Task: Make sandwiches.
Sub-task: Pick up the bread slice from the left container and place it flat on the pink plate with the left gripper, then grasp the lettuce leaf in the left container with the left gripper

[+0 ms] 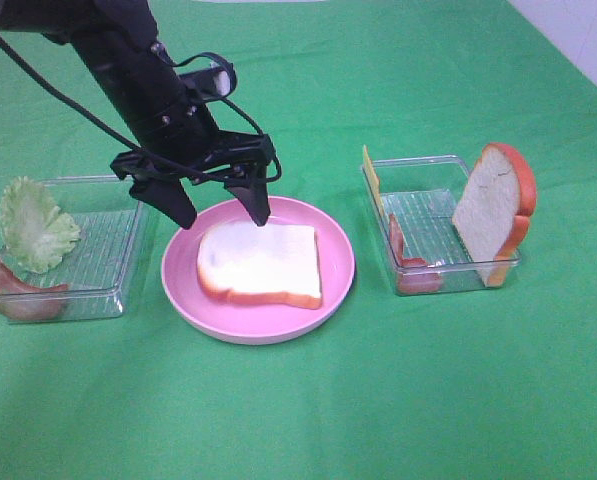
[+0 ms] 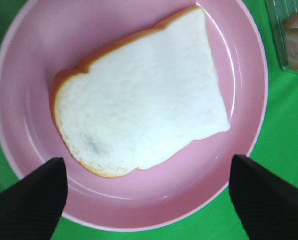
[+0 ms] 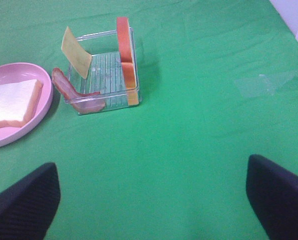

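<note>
Exterior high view: the left gripper hangs over the far-left part of the pink plate. Its black fingers are spread wide apart with nothing between them, and their tips sit just above the far edge of the flat bread slice. That slice lies crust-edge toward the camera, roughly in the middle of the plate, with a bare pink ring showing all round it. In the left wrist view both fingertips stand outside the slice's width, one on each side.

The left tray sits just beside the plate's left rim. The lettuce leaf is propped at the tray's left end, and a bacon strip is draped over its near-left corner. The rest of the ribbed floor, nearest the plate, is bare.

The right tray lies near the plate's right rim, with a narrow strip of green cloth between them. The cheese slice stands against the tray's far-left wall. A second bacon strip curls along the left wall. The upright bread slice leans at the right end. The floor between them is open.

Wide cloth lies free in front of and behind all three containers.

The right gripper shows only in its own wrist view. Its fingers are held fully apart above bare cloth, well apart from the right tray, and grip nothing.
</note>
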Controlling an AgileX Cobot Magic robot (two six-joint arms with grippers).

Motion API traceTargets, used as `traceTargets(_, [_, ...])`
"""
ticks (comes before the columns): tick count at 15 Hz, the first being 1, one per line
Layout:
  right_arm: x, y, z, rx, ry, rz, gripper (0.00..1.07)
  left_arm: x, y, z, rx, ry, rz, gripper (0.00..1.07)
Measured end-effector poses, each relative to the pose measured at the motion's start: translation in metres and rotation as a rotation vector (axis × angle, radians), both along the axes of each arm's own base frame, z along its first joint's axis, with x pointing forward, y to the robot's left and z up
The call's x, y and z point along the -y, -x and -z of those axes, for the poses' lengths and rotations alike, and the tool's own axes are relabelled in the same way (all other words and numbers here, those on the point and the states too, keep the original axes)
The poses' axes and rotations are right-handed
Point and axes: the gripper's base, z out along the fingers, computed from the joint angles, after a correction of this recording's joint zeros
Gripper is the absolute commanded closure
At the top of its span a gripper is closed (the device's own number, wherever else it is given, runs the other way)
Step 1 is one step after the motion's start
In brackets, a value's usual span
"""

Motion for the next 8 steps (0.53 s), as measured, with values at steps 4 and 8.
traceTargets(4, [0.000, 0.000, 0.000, 0.000, 0.000, 0.000, 0.11, -0.019, 0.013, -0.037, 0.017, -0.151, 0.071, 0.24])
traceTargets(8, [0.000, 0.000, 0.000, 0.000, 0.000, 0.000, 0.11, -0.050, 0.004, -0.056, 0.060, -0.246, 0.023, 0.24])
